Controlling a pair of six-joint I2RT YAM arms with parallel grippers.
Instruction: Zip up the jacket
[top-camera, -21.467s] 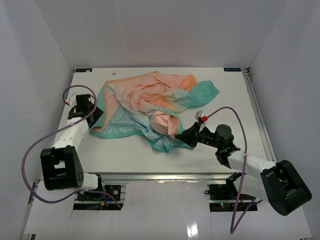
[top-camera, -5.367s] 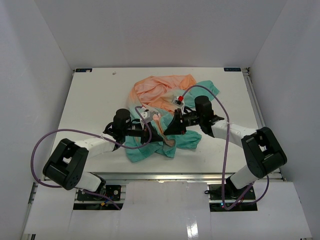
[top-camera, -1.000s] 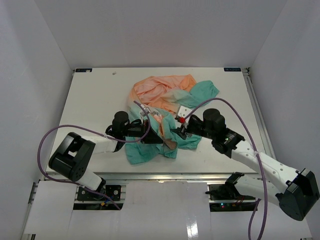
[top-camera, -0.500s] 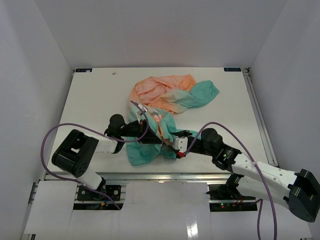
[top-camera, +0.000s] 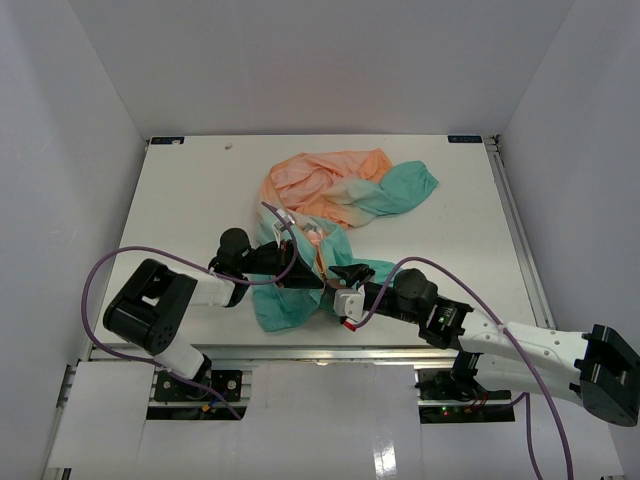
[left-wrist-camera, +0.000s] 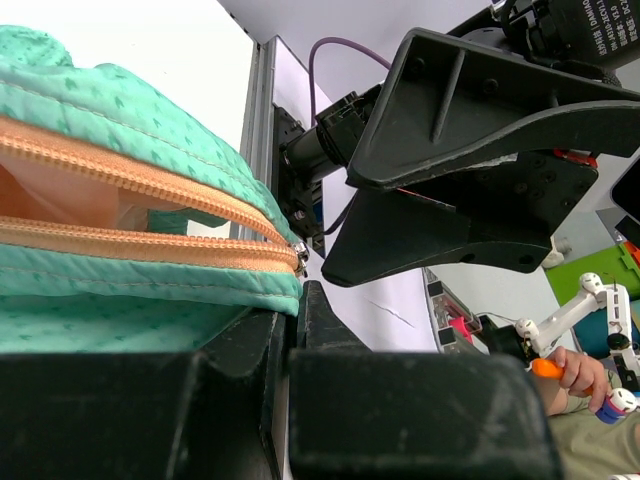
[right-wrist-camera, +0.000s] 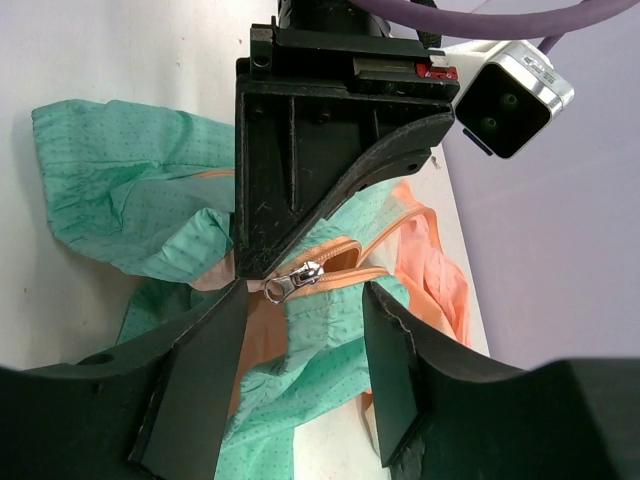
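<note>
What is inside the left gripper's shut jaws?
The left gripper pinches the jacket at its teal hem corner, just below the metal zipper slider. How deep the fabric reaches is hidden by its fingers.

Right claw (right-wrist-camera: 305, 296) has swung round, now seemingly straddling the zipper pull (right-wrist-camera: 293, 283).

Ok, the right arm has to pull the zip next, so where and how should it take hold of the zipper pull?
Pinch the silver pull tab, probably not the orange teeth. The left gripper clamps the jacket by its teal hem just behind it, so come from the opposite side, as the open right gripper faces now, fingers straddling the tab's flat faces. It sticks out sideways.
</note>
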